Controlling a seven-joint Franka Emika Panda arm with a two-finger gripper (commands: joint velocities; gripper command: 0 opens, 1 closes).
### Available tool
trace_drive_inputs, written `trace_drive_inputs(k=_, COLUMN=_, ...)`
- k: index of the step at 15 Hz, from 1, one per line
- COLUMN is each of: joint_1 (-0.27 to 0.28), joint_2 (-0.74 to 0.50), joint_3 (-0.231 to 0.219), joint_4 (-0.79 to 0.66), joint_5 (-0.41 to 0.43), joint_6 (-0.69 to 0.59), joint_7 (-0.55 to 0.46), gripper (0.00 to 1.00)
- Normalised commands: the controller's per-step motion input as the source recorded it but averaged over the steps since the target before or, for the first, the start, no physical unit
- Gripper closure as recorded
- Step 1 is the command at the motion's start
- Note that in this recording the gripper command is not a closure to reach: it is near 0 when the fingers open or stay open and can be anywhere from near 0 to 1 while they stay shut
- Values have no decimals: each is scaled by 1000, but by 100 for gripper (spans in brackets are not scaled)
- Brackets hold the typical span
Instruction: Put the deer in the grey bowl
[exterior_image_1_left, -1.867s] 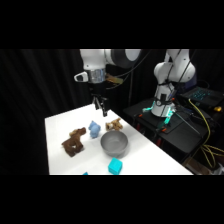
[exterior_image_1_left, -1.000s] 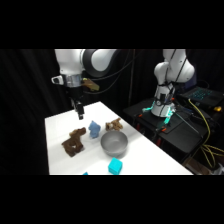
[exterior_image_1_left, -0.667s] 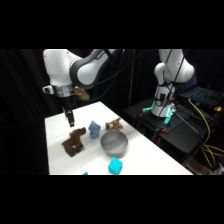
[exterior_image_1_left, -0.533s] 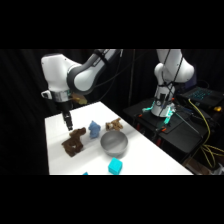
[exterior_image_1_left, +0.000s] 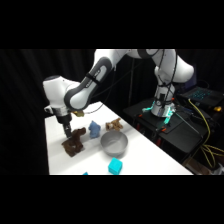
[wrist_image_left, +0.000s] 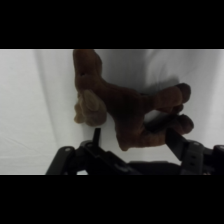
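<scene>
A white table (exterior_image_1_left: 145, 155) runs from the left of the side view down toward the lower right. On it, at the left, lies a dark brown plush four-legged deer (exterior_image_1_left: 74, 141). Just right of it stands a small blue toy (exterior_image_1_left: 94, 129), and further right a smaller tan-brown plush toy (exterior_image_1_left: 114, 125). Below these, near the middle of the frame, sits a round grey metallic bowl (exterior_image_1_left: 114, 143). A cyan block (exterior_image_1_left: 115, 166) lies below the bowl, near the table's lower edge. In the wrist view the deer (wrist_image_left: 120, 107) lies on the white surface (wrist_image_left: 30, 115).
</scene>
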Motion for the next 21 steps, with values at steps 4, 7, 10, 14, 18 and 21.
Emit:
trace_drive_inputs(k=4, joint_1=-74, joint_2=102, joint_3=116, joint_4=-17, joint_5=101, joint_6=167, joint_7=-76, gripper=0)
trace_drive_inputs(k=7, joint_1=-73, joint_2=59, joint_3=121, joint_4=-97, joint_5=110, joint_6=186, joint_7=-82, gripper=0)
trace_drive_inputs(k=10, joint_1=-70, joint_2=-19, joint_3=104, joint_4=-148, joint_5=80, joint_6=194, joint_7=-114, gripper=100)
trace_drive_inputs(k=14, joint_1=-53, joint_2=-176, joint_3=63, joint_4=-233, joint_5=52, joint_6=107, joint_7=-85, gripper=100)
trace_drive_inputs(k=18, joint_1=-24, joint_2=-419, joint_3=21, joint_4=-312, joint_5=12, joint_6=-45, joint_7=-75, gripper=53)
trace_drive_inputs(k=21, joint_1=-14, joint_2=-665, joint_3=-16, joint_4=-332, joint_5=-3, joint_6=-306, joint_7=-48, gripper=53)
